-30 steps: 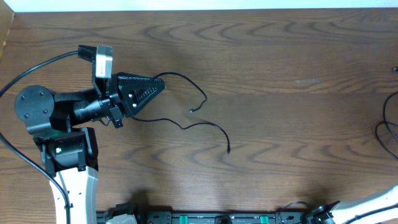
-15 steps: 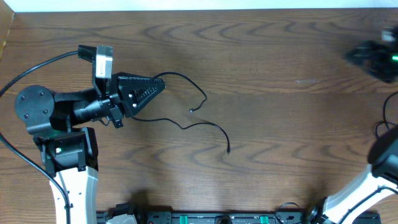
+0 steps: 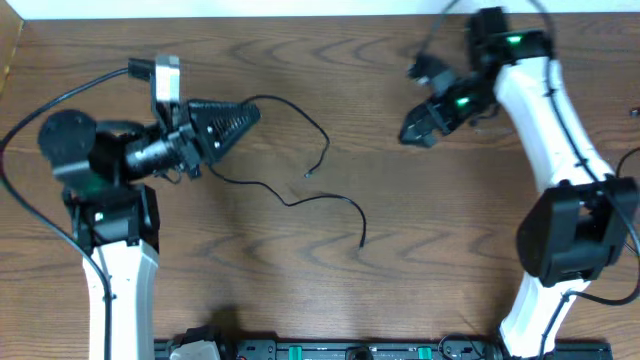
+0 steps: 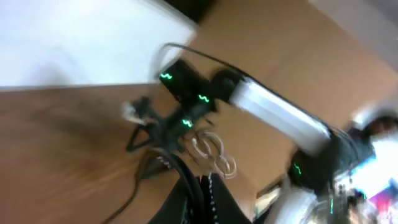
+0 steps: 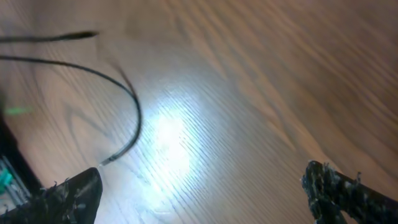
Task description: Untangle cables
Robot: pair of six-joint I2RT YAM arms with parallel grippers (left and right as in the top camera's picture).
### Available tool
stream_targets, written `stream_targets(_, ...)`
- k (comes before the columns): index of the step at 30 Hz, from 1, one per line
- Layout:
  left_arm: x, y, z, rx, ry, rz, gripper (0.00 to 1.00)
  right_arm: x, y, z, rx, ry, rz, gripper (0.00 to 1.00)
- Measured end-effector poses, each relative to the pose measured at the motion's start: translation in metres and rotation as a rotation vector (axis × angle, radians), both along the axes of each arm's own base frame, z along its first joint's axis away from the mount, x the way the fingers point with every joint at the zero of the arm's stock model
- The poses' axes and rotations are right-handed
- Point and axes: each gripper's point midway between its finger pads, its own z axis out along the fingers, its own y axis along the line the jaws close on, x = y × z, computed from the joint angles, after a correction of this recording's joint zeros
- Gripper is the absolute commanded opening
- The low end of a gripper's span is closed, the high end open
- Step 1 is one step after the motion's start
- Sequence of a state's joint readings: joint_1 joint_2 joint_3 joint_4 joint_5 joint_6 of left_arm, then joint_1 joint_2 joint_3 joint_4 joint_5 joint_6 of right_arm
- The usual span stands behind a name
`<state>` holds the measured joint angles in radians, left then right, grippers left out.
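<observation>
A thin black cable (image 3: pixel 330 200) hangs in loose curves over the table's middle left, one plug end (image 3: pixel 308 175) curled inward and the other end (image 3: pixel 362 240) nearer the front. My left gripper (image 3: pixel 252 112) is shut on this cable's upper loop; the blurred left wrist view shows the cable (image 4: pixel 180 171) running between the closed fingers (image 4: pixel 214 202). My right gripper (image 3: pixel 415 130) hovers open at the upper middle, right of the cable and apart from it. In the right wrist view its wide-spread fingertips (image 5: pixel 68 194) frame bare wood, with a cable curve (image 5: pixel 134 115) beyond them.
The right arm (image 3: pixel 540 90) reaches across the upper right of the wooden table (image 3: pixel 450 260). Thin black cords (image 3: pixel 628 170) show at the right edge. A rail with green fittings (image 3: pixel 350 350) runs along the front edge. The left arm's base (image 3: pixel 110 220) stands at the left.
The right arm has swung in from the far right edge to the upper middle. The left gripper has shifted slightly toward the back with the cable, whose loops moved a little.
</observation>
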<state>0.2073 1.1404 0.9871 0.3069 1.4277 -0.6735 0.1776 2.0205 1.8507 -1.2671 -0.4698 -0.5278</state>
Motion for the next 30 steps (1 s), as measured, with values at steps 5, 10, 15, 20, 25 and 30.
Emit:
stream_targets(5, 0.044, 0.023, -0.065, -0.011, 0.322, 0.252, 0.07, -0.012, 0.026, -0.003, -0.061, -0.015, 0.081, 0.99)
stream_targets(10, 0.053, 0.046, -0.139, 0.166, 0.536, 0.495, 0.07, -0.015, 0.035, 0.012, -0.068, -0.067, 0.091, 0.99)
stream_targets(15, 0.043, 0.071, -0.193, 0.459, 0.641, 0.714, 0.08, -0.021, 0.039, 0.054, -0.044, -0.176, 0.077, 0.99)
stream_targets(20, 0.032, 0.079, -0.215, 0.679, 0.651, 0.827, 0.08, -0.037, 0.053, 0.084, -0.020, -0.247, 0.113, 0.99)
stream_targets(25, 0.040, 0.043, -0.221, 0.774, 0.561, 0.773, 0.07, -0.054, 0.072, 0.090, -0.009, -0.249, 0.162, 0.99)
stream_targets(30, 0.061, -0.014, -0.228, 0.781, 0.435, 0.675, 0.07, -0.076, 0.085, 0.086, -0.019, -0.195, 0.200, 0.99)
